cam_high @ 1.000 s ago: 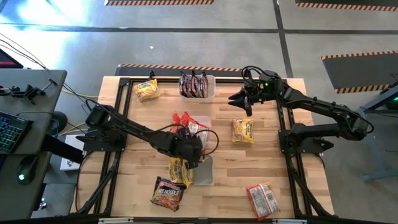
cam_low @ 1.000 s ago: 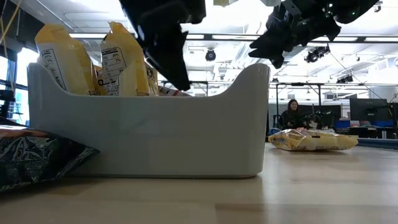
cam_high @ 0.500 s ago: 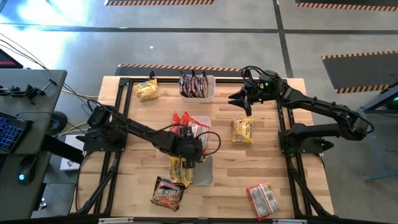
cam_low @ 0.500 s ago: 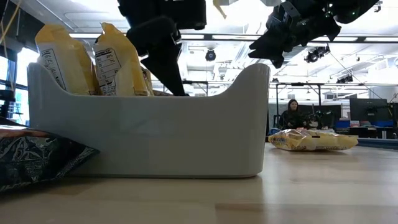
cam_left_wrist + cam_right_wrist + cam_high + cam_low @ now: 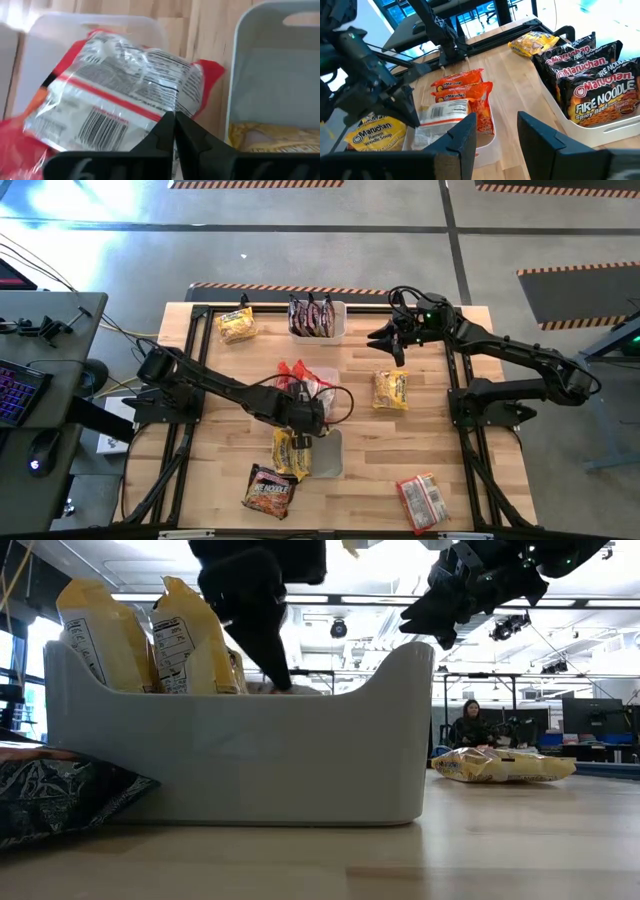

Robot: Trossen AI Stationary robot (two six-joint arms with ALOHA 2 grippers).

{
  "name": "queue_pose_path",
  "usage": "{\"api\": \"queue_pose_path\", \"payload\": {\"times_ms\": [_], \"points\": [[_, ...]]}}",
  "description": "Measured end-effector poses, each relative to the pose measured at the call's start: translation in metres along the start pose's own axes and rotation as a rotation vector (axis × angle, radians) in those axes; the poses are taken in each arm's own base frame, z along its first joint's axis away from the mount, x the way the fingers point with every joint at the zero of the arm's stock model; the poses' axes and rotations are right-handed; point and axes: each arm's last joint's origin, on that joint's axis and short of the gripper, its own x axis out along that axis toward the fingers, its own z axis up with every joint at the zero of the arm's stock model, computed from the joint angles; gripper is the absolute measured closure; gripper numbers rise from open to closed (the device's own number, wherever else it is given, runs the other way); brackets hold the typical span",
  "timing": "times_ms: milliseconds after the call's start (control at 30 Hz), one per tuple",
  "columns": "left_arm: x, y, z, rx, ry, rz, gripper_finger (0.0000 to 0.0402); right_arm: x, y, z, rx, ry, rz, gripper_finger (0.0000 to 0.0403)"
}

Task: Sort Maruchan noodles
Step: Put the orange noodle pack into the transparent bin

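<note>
The left gripper [image 5: 306, 412] hung at mid-table with its fingers closed on the edge of a red packet [image 5: 120, 100] that lay label-up across the tub of red packets [image 5: 322, 375]. Beside it stood the white tub [image 5: 240, 750] holding upright yellow packets [image 5: 150, 635]. The right gripper [image 5: 385, 340] hovered at the far side of the table, fingers apart and empty, near the tub of dark Fire Noodle packets [image 5: 590, 95]. A loose yellow packet [image 5: 390, 390] lay on the wood below it, well apart from either claw
</note>
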Motion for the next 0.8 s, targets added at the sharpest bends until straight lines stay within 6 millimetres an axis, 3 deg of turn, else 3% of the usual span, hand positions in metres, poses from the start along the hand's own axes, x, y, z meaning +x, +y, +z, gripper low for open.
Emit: {"api": "queue_pose_path", "payload": {"times_ms": [367, 500, 600, 800], "points": [[-0.04, 0.03, 0.007, -0.259, -0.107, -0.019, 0.0401, 0.0, 0.001, 0.0, -0.011, -0.002, 0.019, 0.0277], [-0.049, 0.045, 0.01, -0.359, -0.148, -0.032, 0.0401, 0.004, 0.01, -0.001, -0.125, 0.01, 0.085, 0.0274], [-0.055, 0.054, 0.014, -0.425, -0.193, -0.058, 0.0401, 0.011, 0.019, -0.004, -0.239, 0.023, 0.106, 0.0256], [-0.064, 0.073, 0.018, -0.529, -0.241, -0.088, 0.0401, 0.044, 0.032, -0.023, -0.291, 0.133, 0.175, 0.0188]]}}
